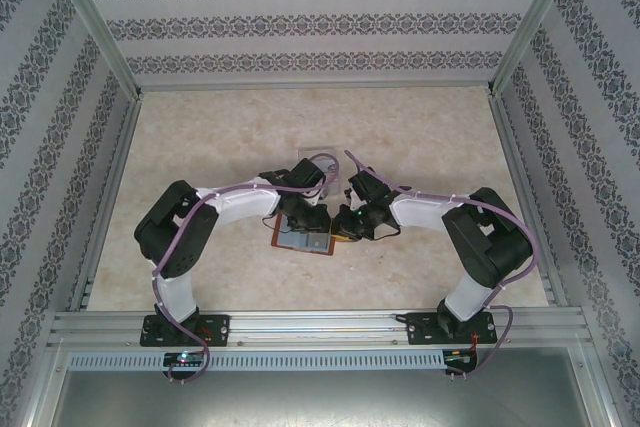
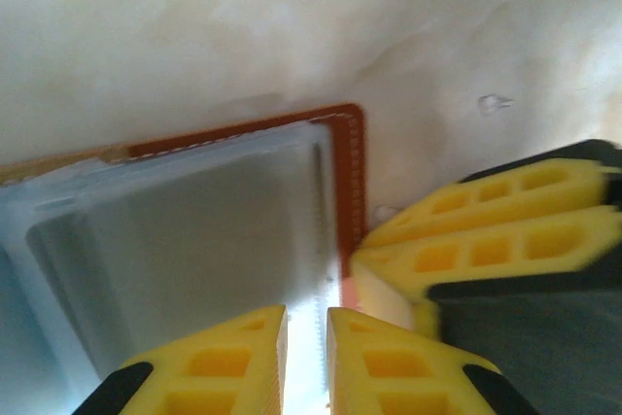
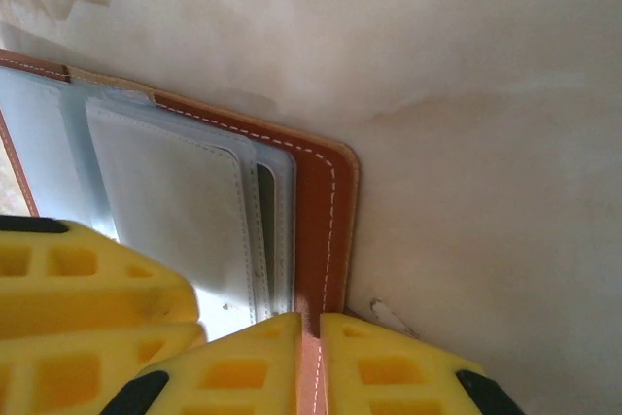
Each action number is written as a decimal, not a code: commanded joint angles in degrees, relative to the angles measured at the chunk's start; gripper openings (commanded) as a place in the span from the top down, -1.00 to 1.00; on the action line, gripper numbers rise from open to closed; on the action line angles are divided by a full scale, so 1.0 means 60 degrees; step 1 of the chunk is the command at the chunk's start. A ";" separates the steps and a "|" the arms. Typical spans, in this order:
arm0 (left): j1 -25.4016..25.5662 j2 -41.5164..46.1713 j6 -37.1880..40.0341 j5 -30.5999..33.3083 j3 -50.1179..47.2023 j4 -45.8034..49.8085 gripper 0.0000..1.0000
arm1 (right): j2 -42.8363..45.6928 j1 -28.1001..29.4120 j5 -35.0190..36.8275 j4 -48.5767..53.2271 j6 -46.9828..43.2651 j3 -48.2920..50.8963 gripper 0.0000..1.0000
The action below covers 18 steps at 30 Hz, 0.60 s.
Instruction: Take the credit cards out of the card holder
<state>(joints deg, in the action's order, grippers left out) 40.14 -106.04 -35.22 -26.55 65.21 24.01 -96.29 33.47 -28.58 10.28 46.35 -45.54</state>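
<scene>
Left arm (image 1: pixel 232 205) and right arm (image 1: pixel 428 209) fold inward, wrists tipped down; the holder (image 3: pixel 319 203) lies open under both claws. It's soft, light leather and I judge it will drag; right claw (image 3: pixel 309 329) pinches its brown edge; left claw (image 2: pixel 306 326) sits narrow over a pale pocket (image 2: pixel 194 230) rim, and I cannot tell whether it grips; cards stay tucked in. They're thin, stiff and slick, so I'd take an exposed edge.

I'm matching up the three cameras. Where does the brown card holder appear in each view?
Top external: the card holder lies open at mid-table, just nearer than centre.
Left wrist: lower left, with its stitched brown corner just right of centre.
Right wrist: left half, with its brown edge running down to bottom centre.
Shared landmark: the pale marbled table beyond the holder's stitched brown edge.
</scene>
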 commanded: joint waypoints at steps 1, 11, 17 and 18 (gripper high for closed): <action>0.0143 -0.0153 0.0021 0.0490 0.0149 0.0744 0.66 | 0.0103 -0.0119 0.0197 0.0269 -0.0149 0.0179 0.68; 0.0142 0.0066 0.0175 0.1081 0.0118 0.1095 0.74 | 0.0482 -0.0058 0.0029 0.0192 0.0057 0.0068 0.68; 0.0123 0.0219 0.0172 0.1241 0.0065 0.1125 0.84 | 0.0413 0.0015 -0.0365 -0.0220 0.0299 -0.0009 0.67; 0.0121 0.0254 0.0173 0.1246 0.0056 0.1114 0.89 | 0.0373 0.0041 -0.0450 -0.0325 0.0365 -0.0024 0.67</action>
<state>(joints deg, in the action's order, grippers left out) 40.47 -105.91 -34.89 -21.91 65.65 27.29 -94.43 33.23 -29.34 9.98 47.05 -45.45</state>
